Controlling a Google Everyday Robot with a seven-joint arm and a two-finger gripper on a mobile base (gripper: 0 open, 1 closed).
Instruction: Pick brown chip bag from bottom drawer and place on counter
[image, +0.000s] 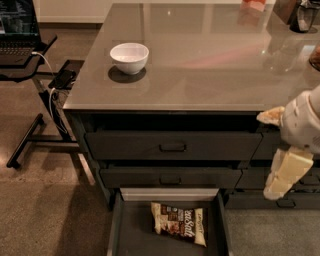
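Crinkly cream-and-brown chip bag (179, 223) lay in open dark grey bottom drawer (134, 236) | cream gripper (279, 179) hung at right edge, open-or-closed: could not tell

Dim, warm light from above. Soft glare, pinkish reflections on the glossy counter (210, 65), upper frame. Round shadow beneath the bowl (129, 56); black drawer recesses (170, 121). Pale gripper (280, 175) lit at right edge.

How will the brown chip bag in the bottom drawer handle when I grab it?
The brown chip bag looks crinkly, so it is probably light and likely to crumple when pinched. It lies flat on the floor of the bottom drawer, so it may slide if nudged. The gripper hangs at the picture's right, beside the cabinet drawers.
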